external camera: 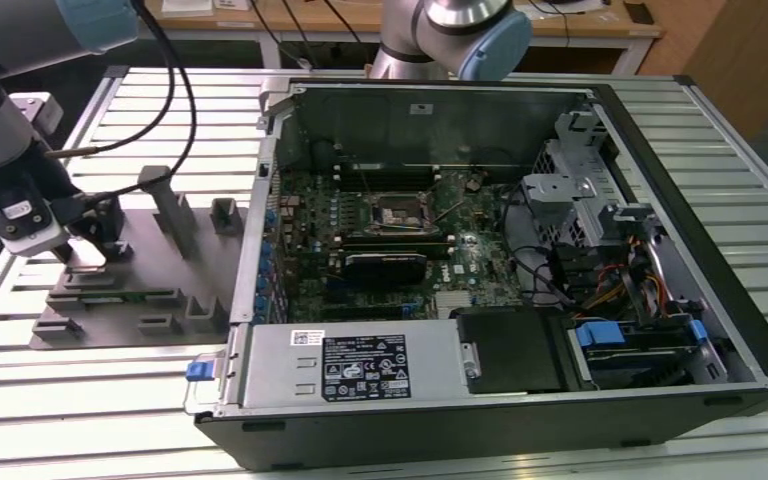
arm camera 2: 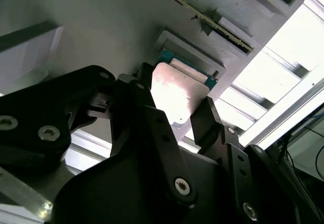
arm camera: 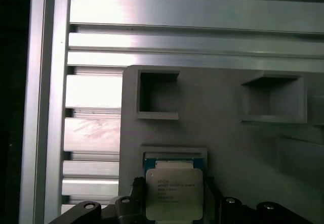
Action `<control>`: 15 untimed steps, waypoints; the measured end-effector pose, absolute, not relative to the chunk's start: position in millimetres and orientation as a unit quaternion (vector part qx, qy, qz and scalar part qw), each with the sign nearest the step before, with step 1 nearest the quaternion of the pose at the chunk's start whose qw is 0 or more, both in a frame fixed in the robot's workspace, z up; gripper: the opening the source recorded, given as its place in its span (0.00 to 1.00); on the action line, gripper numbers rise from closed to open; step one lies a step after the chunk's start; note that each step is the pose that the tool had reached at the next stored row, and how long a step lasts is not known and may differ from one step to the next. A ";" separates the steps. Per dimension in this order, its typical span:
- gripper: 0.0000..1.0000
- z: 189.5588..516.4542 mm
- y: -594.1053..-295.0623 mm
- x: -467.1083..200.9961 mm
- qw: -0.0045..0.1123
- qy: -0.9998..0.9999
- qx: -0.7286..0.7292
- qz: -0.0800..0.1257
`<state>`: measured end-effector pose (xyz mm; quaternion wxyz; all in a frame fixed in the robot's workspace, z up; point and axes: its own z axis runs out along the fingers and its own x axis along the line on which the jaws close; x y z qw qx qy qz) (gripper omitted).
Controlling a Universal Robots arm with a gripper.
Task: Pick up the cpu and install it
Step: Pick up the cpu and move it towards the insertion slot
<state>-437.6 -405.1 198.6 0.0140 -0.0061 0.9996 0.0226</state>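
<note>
Your end effector (arm camera 2: 171,107) is closed on the flat shiny silver square cpu (arm camera 2: 178,87) at the grey plastic fixture (arm camera: 228,133); installation is not yet done.

A slatted aluminium surface (external camera: 91,400) carries an open black computer case (external camera: 491,440) lying on its side. Inside it are a green motherboard (external camera: 357,215) with a square processor socket (external camera: 398,212) near its middle, a silver power supply (external camera: 277,365) and bundled cables (external camera: 598,290). Beside the case, on the exterior view's left, a grey fixture plate (external camera: 104,332) holds upright blocks. The first wrist view shows two square recesses (arm camera: 158,95) in it.
</note>
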 end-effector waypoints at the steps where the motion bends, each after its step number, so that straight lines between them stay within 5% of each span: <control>1: 0.55 200.2 -405.1 -437.6 0.014 1.000 -0.006 0.023; 15: 0.55 219.7 -405.1 -437.6 0.014 1.000 -0.006 0.023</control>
